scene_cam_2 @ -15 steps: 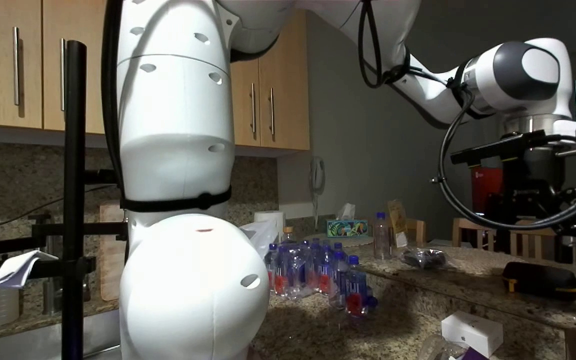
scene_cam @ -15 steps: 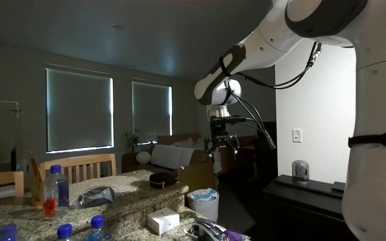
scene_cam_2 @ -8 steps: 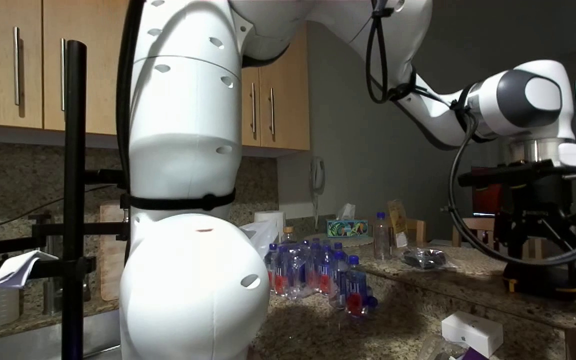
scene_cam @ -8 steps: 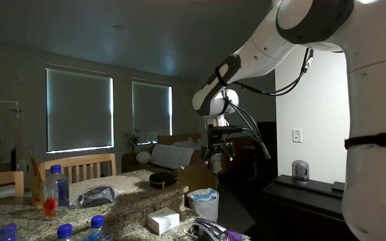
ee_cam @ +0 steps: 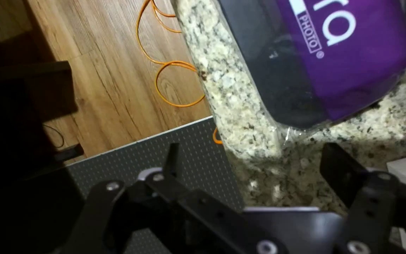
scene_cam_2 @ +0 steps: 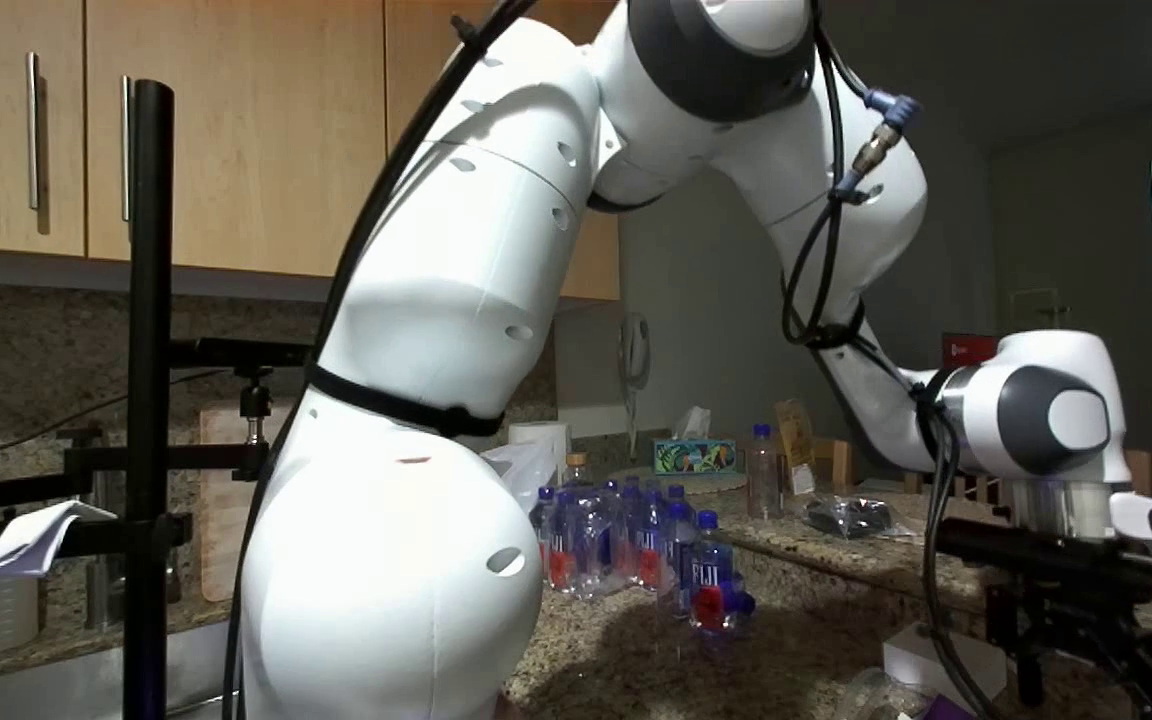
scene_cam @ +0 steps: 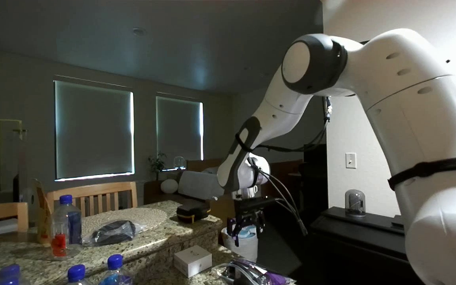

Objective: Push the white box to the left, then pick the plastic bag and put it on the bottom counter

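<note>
In both exterior views we see the white robot arm leaning forward from its rounded shoulder, bending sharply at a dark-capped elbow, then sloping down along the forearm to the wrist. Beneath it, the black gripper points downward; in our wrist view its two fingers stand wide apart, leaving a broad gap between them.

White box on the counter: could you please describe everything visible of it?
The white box is rectangular, looks like cardboard, seems closed, and bears a grey mark on one side. It lies flat on the lower counter, beside the raised ledge. The tool does not touch it; whether the wrapped purple pack does is unclear.
</note>
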{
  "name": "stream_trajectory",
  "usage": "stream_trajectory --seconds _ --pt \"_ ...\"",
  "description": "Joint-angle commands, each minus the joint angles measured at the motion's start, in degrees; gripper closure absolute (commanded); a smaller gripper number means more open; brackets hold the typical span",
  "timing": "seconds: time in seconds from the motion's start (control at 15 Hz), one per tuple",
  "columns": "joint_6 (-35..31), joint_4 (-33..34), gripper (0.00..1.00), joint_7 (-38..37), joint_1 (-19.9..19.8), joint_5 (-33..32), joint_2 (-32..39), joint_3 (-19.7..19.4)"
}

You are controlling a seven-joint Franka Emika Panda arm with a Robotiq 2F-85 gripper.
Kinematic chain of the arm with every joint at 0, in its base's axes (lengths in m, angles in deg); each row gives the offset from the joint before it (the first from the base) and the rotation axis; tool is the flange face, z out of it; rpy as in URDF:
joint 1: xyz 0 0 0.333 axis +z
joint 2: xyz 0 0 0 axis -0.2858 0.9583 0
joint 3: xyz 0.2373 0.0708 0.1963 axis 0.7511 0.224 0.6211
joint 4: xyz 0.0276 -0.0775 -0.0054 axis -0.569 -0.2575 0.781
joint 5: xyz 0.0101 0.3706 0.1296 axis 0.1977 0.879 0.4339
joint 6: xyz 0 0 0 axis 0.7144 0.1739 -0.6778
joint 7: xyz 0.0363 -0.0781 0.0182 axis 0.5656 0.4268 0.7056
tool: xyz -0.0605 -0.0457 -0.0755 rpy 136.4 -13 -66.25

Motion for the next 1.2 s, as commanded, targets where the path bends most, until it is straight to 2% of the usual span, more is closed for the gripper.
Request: stream_trajectory --seconds 0.0,0.13,0.2,0.27,0.4,0.53,0.67,0.87,0.93,1.0,1.13 --pt "-11.82 -0.11 0.00 1.28 0.87 -0.35 4.13 0.29" --pt "-19.22 -0.17 0.00 1.10 0.97 1.05 4.94 0.73" --pt "-22.34 -0.12 0.25 1.59 0.28 2.75 4.60 1.53" --pt "-24.40 0.03 0.27 2.09 -0.31 4.12 4.53 2.26" --pt "-21.47 1.15 0.41 5.35 -3.40 9.95 3.56 6.21" --pt "-14.51 3.80 0.53 8.19 -4.89 12.88 3.70 7.80" --pt "-3.37 7.41 0.66 10.92 -5.89 13.73 4.28 8.08" --pt "11.56 12.49 0.85 10.07 -4.54 9.97 5.05 4.70" --pt "14.46 13.82 0.91 10.13 -4.36 9.45 5.24 3.96" --pt "16.42 14.78 0.93 10.29 -4.32 9.08 5.30 3.50" --pt "15.69 15.25 0.96 10.24 -3.96 8.57 5.10 2.70"
